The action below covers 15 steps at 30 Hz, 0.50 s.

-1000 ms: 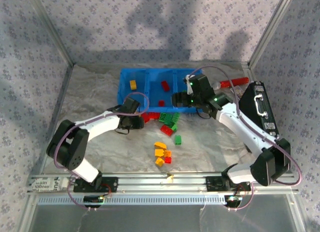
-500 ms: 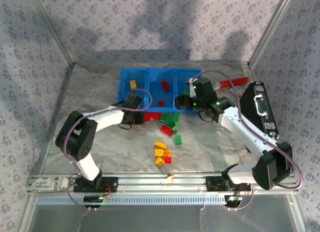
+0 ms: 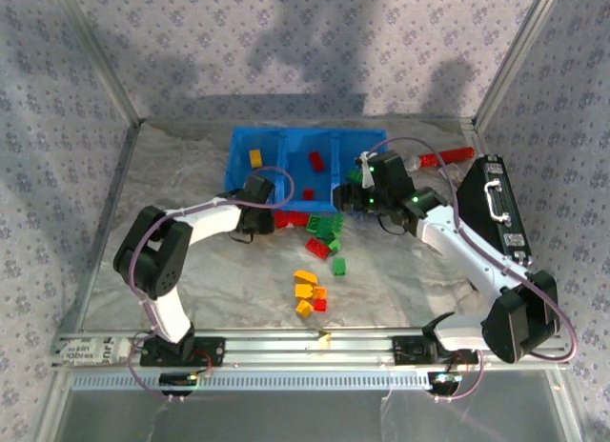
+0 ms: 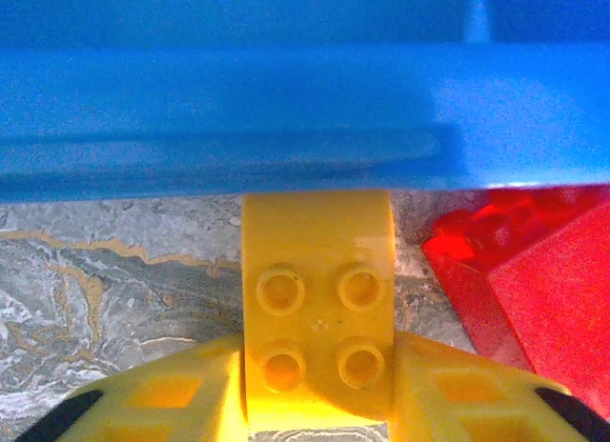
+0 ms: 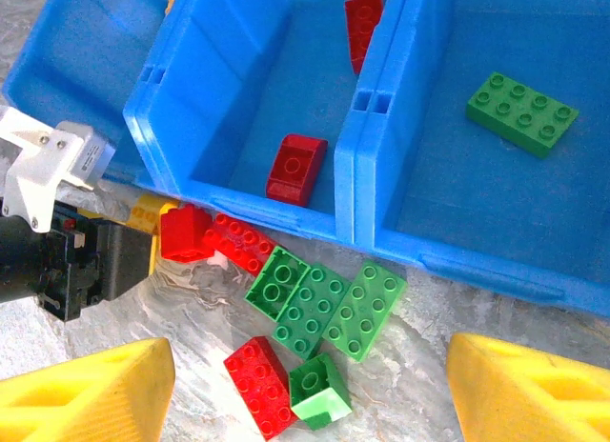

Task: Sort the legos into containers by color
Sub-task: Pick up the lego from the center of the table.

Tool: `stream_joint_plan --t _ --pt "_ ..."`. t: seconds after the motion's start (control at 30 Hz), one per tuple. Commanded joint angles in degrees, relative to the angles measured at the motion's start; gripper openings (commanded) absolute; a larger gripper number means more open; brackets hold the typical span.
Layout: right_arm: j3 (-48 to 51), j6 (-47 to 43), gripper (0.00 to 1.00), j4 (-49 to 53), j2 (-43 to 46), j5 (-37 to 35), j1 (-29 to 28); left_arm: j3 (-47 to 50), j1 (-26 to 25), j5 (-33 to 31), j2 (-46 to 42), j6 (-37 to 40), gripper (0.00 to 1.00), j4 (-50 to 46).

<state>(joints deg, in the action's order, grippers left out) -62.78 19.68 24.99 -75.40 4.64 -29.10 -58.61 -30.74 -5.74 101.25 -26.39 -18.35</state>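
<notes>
No legible txt, white label (image 3: 91, 350) on near rail (image 3: 286, 345), too blurry to read

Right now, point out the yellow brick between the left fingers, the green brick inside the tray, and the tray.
yellow brick (image 4: 317, 313): left wrist view, studded top.
green brick (image 5: 522, 112): right wrist view, studded top.
tray (image 5: 360, 161): right wrist view, divider wall.

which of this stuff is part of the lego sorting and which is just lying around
Part of the job: loose legos, yellow brick in the left gripper, blue tray, sorted legos.
Lying about: black case, red cylinder.
</notes>
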Motion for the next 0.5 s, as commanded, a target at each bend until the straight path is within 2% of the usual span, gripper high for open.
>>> stream_joint_plan --t 0.0,0.17,0.37,0.47 --pt "0.38 0.44 0.77 -0.88 1.05 0.85 0.46 0.11 -0.03 -1.55 -0.81 0.34 0.33 -2.65" --pt "0.3 0.64 0.77 -0.81 1.36 1.05 0.54 1.39 -0.48 -2.37 -5.29 -0.22 0.21 -5.7" --pt "0.69 0.6 0.77 -0.66 2.88 0.87 0.54 -1.21 -0.72 -5.4 -18.02 0.56 0.21 -11.83" --pt "1.1 0.96 0.76 -1.08 2.87 1.32 0.54 -6.93 0.99 -5.3 -17.74 2.85 0.21 -14.05"
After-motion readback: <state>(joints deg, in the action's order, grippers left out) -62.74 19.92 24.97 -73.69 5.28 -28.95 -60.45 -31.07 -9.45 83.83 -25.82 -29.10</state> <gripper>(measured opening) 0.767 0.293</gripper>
